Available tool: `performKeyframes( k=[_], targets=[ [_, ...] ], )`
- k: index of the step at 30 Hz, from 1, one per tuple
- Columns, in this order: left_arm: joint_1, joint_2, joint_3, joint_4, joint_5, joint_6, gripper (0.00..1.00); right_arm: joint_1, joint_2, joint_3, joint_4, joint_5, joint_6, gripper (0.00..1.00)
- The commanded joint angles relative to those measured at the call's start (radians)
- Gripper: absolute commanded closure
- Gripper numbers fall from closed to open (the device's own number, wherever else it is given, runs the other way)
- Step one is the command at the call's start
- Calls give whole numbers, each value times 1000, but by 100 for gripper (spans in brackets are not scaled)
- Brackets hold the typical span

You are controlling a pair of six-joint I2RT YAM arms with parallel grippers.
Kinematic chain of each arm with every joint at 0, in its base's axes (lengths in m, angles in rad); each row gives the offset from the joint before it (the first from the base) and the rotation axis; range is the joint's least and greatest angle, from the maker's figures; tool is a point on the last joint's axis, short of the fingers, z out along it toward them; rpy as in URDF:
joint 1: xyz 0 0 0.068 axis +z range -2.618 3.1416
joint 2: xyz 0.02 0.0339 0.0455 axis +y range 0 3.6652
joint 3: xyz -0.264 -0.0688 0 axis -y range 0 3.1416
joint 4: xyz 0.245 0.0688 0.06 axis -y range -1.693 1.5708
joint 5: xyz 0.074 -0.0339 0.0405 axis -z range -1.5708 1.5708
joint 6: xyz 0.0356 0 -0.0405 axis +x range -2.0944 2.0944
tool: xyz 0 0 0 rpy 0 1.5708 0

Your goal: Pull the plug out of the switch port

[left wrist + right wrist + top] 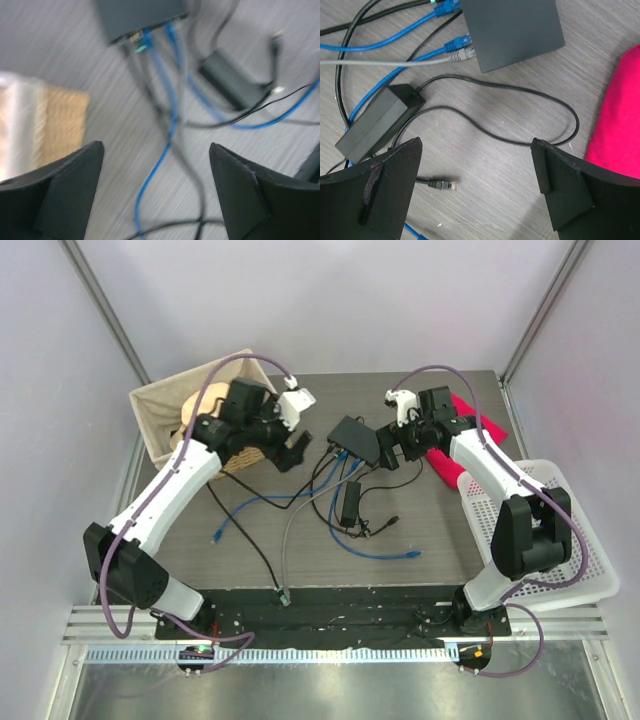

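The grey wood-grain bench (430, 530) carries everything. A white slatted basket (590, 575) sits at its right edge, with the right arm's elbow over it. At the far left corner stands a beige fabric bin (160, 405). It holds something tan, partly hidden by the left arm. A red cloth (615, 110) lies at the far right, just beside the right arm.

The switch (355, 438) lies flat near the bench's far middle, between the two tools. Its long axis runs diagonally, from far left to near right in the top view. Its socket edge faces the near left, and the cables fan out from there toward the arms.

In the right wrist view, two blue plugs (457, 45) and a grey plug (463, 54) sit in that edge. The left wrist view is blurred, but a green band shows on a cable's plug by one socket.

The adapter (351, 502) lies nearer the arms, apart from the switch, its long axis running roughly near to far. A thin black lead loops from it across the bench. A small black connector (442, 184) lies loose beside the adapter.

The left tool (156, 147) hangs left of the switch, jaws spread wide with nothing between them. The right tool (476, 145) hovers at the switch's right side, jaws likewise wide apart and holding nothing.
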Motion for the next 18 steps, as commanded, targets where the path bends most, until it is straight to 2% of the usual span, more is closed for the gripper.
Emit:
performKeyframes(
  k=[1, 3, 4, 5, 7, 11, 12, 13, 14, 15, 18],
  targets=[
    [238, -62, 90, -365, -4, 289, 25, -2, 9, 83, 60, -20, 45, 0],
    [349, -46, 122, -459, 27, 398, 50, -2, 23, 83, 78, -26, 64, 1],
    [434, -32, 133, -577, 50, 442, 76, -2, 23, 80, 84, -29, 75, 0],
    [461, -3, 139, -610, 33, 456, 100, -2, 23, 78, 93, -33, 78, 0],
    [542, 11, 113, -659, 14, 501, 100, -2, 23, 69, 95, -34, 79, 0],
    [579, 28, -60, -566, -89, 526, 100, -2, 23, 51, 103, -33, 78, 0],
    [579, 36, -129, -431, -144, 509, 100, -2, 26, 49, 103, -30, 78, 0],
    [579, 45, -159, -332, -219, 428, 100, -2, 26, 51, 103, -28, 76, 0],
    [581, 59, -163, -247, -393, 392, 100, -2, 28, 49, 101, -23, 67, 0],
    [581, 103, -119, -96, -466, 337, 100, -2, 29, 55, 101, -11, 56, 0],
    [611, 164, 58, 43, -591, 141, 100, -2, 48, 66, 98, 33, 12, 0]
  ],
)
